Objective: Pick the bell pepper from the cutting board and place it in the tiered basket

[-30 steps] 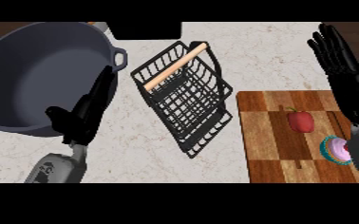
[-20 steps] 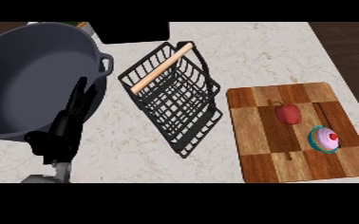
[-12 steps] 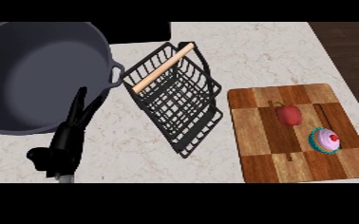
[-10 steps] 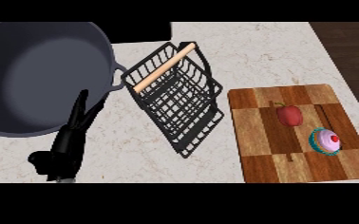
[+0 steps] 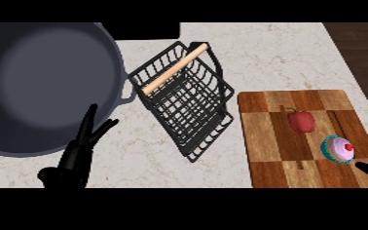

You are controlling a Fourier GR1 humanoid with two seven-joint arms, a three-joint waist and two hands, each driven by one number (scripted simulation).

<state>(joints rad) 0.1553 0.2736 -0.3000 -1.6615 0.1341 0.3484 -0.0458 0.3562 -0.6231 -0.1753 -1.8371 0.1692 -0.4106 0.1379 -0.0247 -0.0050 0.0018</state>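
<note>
A red bell pepper [image 5: 301, 121] lies on the wooden cutting board [image 5: 273, 146] at the right. The black wire tiered basket [image 5: 188, 102], with a wooden handle [image 5: 174, 68], stands in the middle of the counter, left of the board. My left hand [image 5: 78, 153] shows at the lower left, fingers straight and pointing up, holding nothing, well apart from the basket. Of my right hand only a dark tip [image 5: 361, 166] shows at the lower right edge, just below the cupcake and a short way from the pepper.
A large dark pot [image 5: 50, 83] fills the left side, its rim close to the basket and to my left hand's fingers. A cupcake [image 5: 338, 147] with pink frosting sits on the board just below the pepper. Pale counter lies between basket and board.
My right hand has dropped from the upper right out of view, leaving only a tip at the lower right. The left hand sank lower. Pot, basket and board have slid in the view.
</note>
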